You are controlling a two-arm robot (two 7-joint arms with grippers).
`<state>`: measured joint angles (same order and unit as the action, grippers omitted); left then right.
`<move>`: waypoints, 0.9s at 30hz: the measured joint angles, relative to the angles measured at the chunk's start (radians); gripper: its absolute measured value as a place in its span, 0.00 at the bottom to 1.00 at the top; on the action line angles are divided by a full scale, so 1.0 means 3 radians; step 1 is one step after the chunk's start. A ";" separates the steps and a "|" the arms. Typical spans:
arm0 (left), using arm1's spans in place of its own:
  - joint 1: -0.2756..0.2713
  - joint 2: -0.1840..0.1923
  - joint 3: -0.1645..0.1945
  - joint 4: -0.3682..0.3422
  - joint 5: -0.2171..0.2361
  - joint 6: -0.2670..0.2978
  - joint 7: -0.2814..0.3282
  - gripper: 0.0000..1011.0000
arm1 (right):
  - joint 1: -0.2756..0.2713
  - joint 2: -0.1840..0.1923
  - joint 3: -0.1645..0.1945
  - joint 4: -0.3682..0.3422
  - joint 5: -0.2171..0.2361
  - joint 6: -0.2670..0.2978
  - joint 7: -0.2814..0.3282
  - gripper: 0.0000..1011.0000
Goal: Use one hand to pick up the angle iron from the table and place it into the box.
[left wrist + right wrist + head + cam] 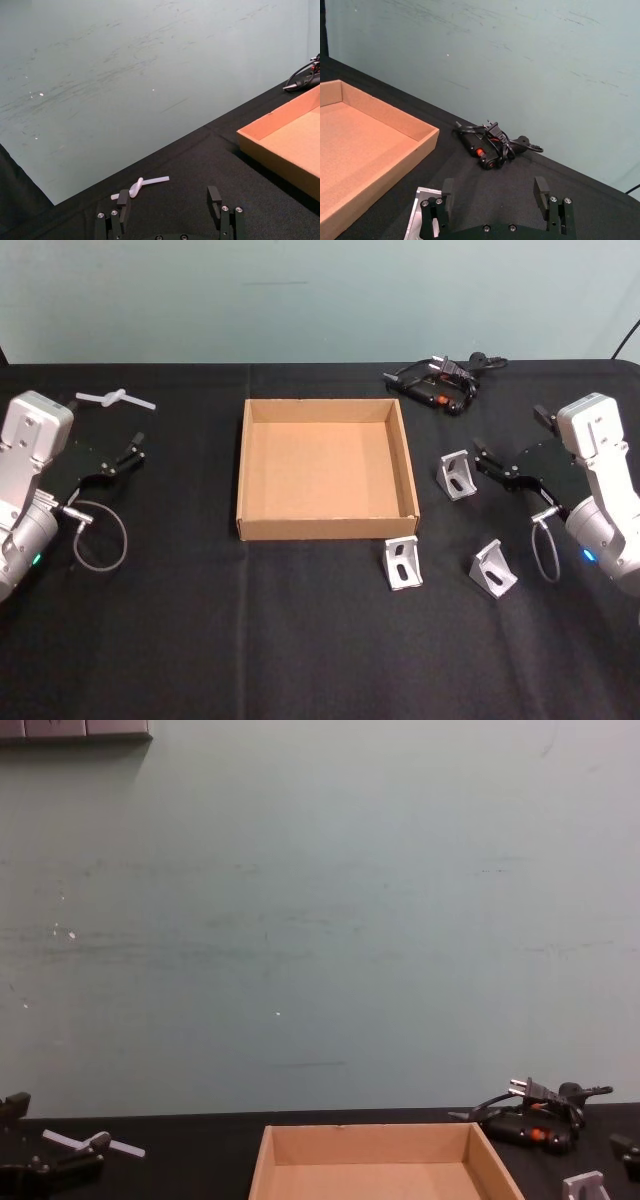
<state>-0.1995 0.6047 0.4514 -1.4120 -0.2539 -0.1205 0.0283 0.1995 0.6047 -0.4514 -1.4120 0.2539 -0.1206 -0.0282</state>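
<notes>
Black right gripper (495, 189) gapes wide and empty near 1 angle iron (457, 476); left gripper (167, 197) likewise.

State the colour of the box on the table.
The box is plain tan-brown cardboard, seen best in the head view.

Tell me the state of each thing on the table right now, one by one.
Box: empty.
Left hand: open, holding nothing.
Right hand: open, holding nothing.
Far angle iron: on table, outside box.
Angle iron by box corner: on table, outside box.
Front-right angle iron: on table, outside box.
</notes>
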 joint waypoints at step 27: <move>0.0000 0.0000 0.0000 0.0000 0.0000 0.0000 0.0000 0.99 | 0.0000 0.0000 0.0000 0.0000 0.0000 0.0000 0.0000 0.99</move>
<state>-0.1995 0.6047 0.4513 -1.4120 -0.2539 -0.1205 0.0283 0.1995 0.6047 -0.4514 -1.4120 0.2539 -0.1206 -0.0283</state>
